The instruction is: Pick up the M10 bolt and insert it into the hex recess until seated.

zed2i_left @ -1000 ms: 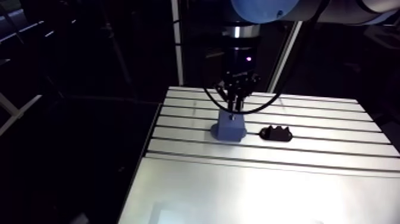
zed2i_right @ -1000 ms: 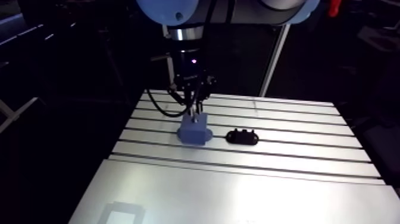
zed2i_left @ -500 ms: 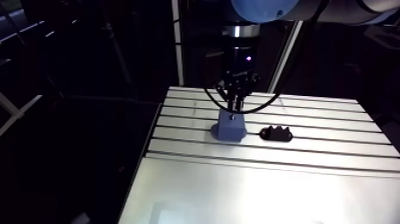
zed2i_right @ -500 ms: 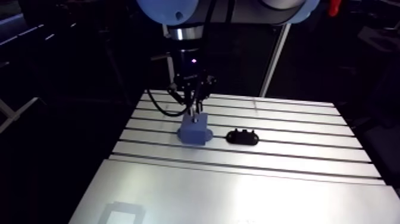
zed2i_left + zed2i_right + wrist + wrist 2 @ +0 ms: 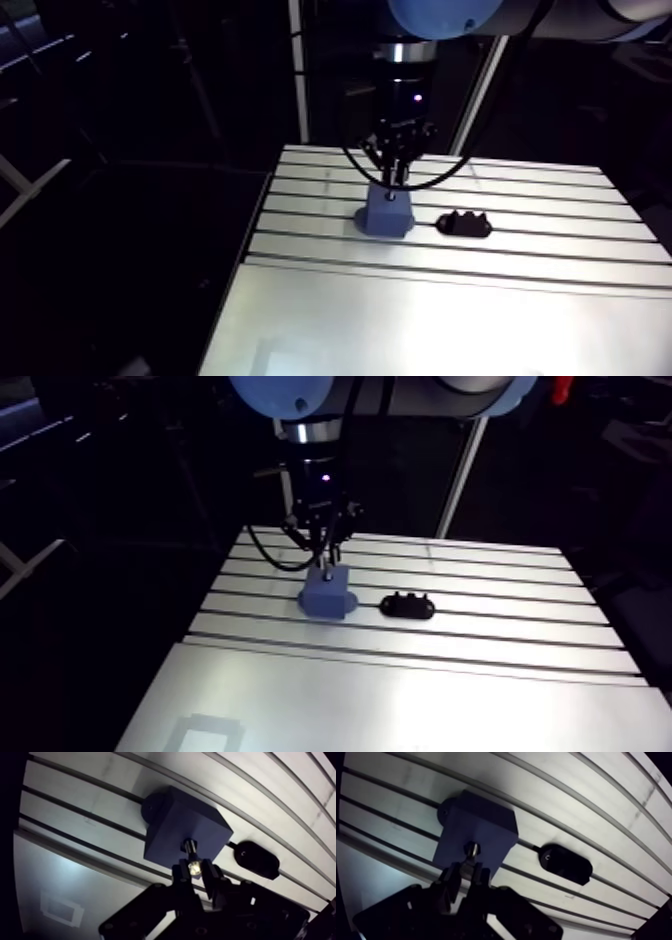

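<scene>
Logged blue block (image 5: 185, 834) standing on the slotted desk (image 5: 75, 867), with a round dark tab at the block's corner farthest from the hand. Found hand (image 5: 195, 871) directly above the block, coming straight down onto it in the arm view. Read fingers (image 5: 211, 878) in the wrist view as pinching the M10 bolt (image 5: 190, 847) between their tips (narrow gap, bright metal pressed in it). Saw bolt upright, shank pointing down at the block's top face and lower end meeting a dark opening near the middle of that face. Could not tell how deep the bolt sits in that opening, nor whether seated (fingertips cover its upper part). Noted black oblong piece (image 5: 256, 859) lying flat on the desk beside the block, clearly apart from it and touching neither block nor hand. Noted also a pale rectangular mark (image 5: 61, 908) on the smooth, unslotted part of the desk, well apart from the block and on the other side of it from the black piece.
</scene>
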Available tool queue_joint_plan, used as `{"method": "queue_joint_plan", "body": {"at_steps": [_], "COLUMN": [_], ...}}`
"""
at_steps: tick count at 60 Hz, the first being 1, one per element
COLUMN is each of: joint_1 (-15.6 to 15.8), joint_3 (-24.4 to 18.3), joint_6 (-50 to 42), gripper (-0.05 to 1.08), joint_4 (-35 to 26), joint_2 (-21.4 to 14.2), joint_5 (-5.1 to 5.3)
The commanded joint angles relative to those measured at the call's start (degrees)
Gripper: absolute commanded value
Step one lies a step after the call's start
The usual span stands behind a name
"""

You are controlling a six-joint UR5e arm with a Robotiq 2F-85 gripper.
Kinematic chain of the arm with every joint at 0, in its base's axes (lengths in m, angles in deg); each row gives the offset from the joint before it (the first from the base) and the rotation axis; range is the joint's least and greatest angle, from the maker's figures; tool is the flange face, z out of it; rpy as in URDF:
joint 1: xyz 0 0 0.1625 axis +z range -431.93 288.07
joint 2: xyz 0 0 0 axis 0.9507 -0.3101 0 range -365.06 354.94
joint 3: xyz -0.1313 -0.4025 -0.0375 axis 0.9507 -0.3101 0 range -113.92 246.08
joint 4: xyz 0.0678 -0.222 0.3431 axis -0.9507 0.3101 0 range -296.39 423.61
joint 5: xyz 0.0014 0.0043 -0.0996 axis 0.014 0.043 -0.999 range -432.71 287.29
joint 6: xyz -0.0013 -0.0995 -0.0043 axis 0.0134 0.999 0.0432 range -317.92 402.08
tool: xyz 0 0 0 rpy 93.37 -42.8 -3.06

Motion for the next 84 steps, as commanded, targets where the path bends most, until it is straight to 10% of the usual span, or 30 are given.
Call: {"method": "queue_joint_plan", "body": {"at_steps": [1, 84], "joint_1": [0.0, 0.0], "joint_3": [0.0, 0.0], "joint_6": [0.07, 0.16], "gripper": [0.79, 0.79], "joint_4": [0.32, 0.07], "joint_2": [0.2, -0.05], "joint_5": [0.02, 0.28]}}
